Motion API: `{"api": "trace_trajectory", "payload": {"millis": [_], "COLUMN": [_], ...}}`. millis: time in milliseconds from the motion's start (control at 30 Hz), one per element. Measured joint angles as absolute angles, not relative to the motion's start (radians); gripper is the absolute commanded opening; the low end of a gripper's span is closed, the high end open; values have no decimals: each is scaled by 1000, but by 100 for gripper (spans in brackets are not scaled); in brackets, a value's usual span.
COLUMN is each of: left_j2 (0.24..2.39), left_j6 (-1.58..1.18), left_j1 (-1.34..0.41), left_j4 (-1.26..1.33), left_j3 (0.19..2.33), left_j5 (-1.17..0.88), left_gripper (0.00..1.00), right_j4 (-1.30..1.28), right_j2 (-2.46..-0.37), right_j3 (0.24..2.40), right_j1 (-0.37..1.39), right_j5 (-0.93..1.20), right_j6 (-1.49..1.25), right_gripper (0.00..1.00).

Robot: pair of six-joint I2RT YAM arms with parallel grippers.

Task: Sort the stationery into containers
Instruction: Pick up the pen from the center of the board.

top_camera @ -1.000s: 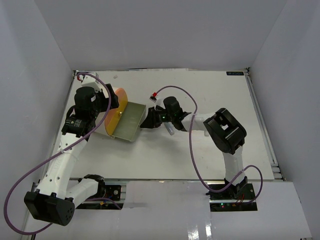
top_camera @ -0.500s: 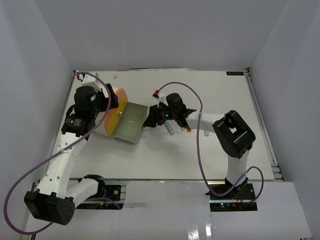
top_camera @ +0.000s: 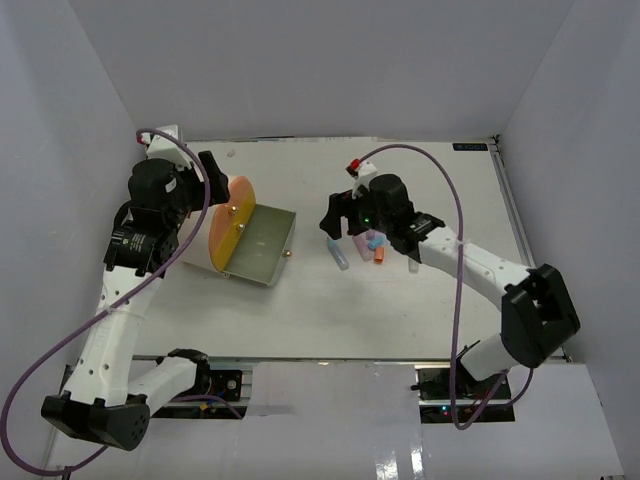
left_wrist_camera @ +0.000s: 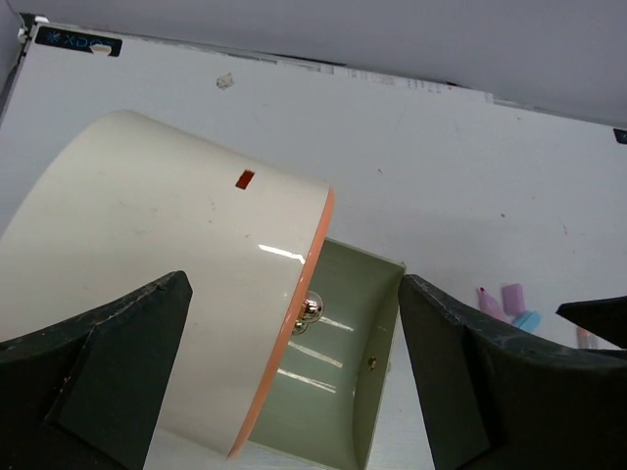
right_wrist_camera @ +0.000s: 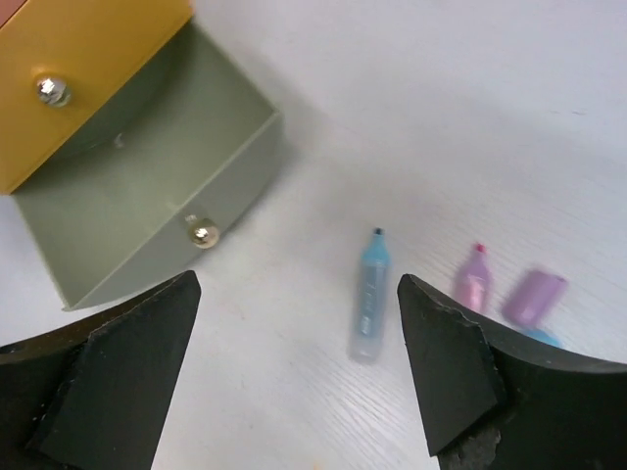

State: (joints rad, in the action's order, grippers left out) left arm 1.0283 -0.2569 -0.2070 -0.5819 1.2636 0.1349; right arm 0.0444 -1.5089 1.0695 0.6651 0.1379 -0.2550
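Note:
The container, a cream cylinder [top_camera: 217, 236] [left_wrist_camera: 147, 264] with an orange face [right_wrist_camera: 78, 69], lies on its side at the table's left. One grey-green drawer [top_camera: 262, 243] [left_wrist_camera: 343, 372] [right_wrist_camera: 147, 211] with a brass knob [right_wrist_camera: 203, 234] stands pulled out and looks empty. My left gripper [top_camera: 212, 178] [left_wrist_camera: 294, 284] hangs open above the cylinder's front rim, touching nothing. My right gripper [top_camera: 335, 215] [right_wrist_camera: 299, 284] is open over the stationery. A blue pen [top_camera: 340, 258] [right_wrist_camera: 369, 294], a pink pen [right_wrist_camera: 472, 277], a purple block [right_wrist_camera: 534, 297] and an orange piece [top_camera: 380, 257] lie there.
A small white scrap [top_camera: 232, 155] [left_wrist_camera: 224, 81] lies near the back edge. White walls close the table in on the left, right and back. Purple cables loop off both arms. A black label [top_camera: 468, 147] marks the back right corner.
My right gripper has opened and drawn back to the right, away from the drawer's front. My left arm has risen a little. The drawer stays pulled out.

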Motion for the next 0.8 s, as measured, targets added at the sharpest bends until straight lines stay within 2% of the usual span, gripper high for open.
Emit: {"api": "trace_trajectory", "payload": {"millis": [167, 200, 233, 467, 533, 600, 667, 800], "left_j2": [989, 978, 966, 925, 921, 921, 921, 921], "left_j6": [-252, -253, -256, -295, -310, -324, -335, -354], "left_j1": [-207, -207, -207, -207, -207, -207, -207, -207], "left_j4": [-604, -608, -610, -629, -629, -633, -638, -645], "left_j3": [1319, 1322, 1324, 1315, 1302, 1289, 1277, 1253], "left_j5": [120, 112, 101, 2, -28, -57, -85, -126], "left_gripper": [98, 98, 98, 98, 98, 98, 98, 98], "right_j4": [-61, -73, -86, -134, -145, -165, -181, -191], "right_j2": [-1295, -1249, -1208, -1017, -1010, -1020, -1052, -1172], "right_j3": [991, 966, 937, 736, 694, 668, 662, 670], "right_j1": [604, 590, 573, 422, 373, 345, 331, 307], "right_j5": [-65, -100, -125, -175, -179, -185, -189, -187], "right_j6": [-294, -305, -312, -374, -384, -389, -386, -388], "right_gripper": [89, 96, 90, 90, 93, 100, 89, 80]}}
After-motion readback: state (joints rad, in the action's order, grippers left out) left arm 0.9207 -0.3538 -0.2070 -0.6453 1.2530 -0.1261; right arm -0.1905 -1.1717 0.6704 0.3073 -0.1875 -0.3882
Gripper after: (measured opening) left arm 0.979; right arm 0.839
